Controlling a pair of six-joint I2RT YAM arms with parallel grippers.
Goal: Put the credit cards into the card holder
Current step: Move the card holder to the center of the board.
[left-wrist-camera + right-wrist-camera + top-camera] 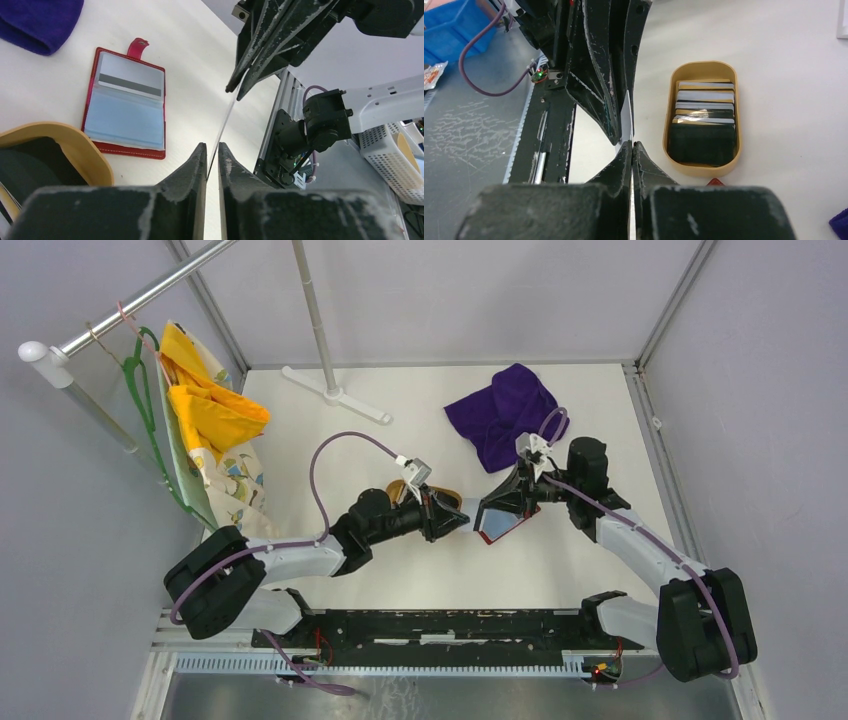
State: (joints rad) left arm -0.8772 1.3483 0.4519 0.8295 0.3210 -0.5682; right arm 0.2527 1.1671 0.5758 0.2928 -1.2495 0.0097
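The right gripper [632,145] is pinched tight on the near edge of a thin white plastic card [626,116], the left gripper [623,131] at its far end; beside them an oval tan wooden tray [703,66] holds stacked black, grey and white cards [705,97]

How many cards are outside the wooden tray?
2 visible: a white card gripped by the right gripper, and a grey-striped card in the card holder. More may be hidden there.
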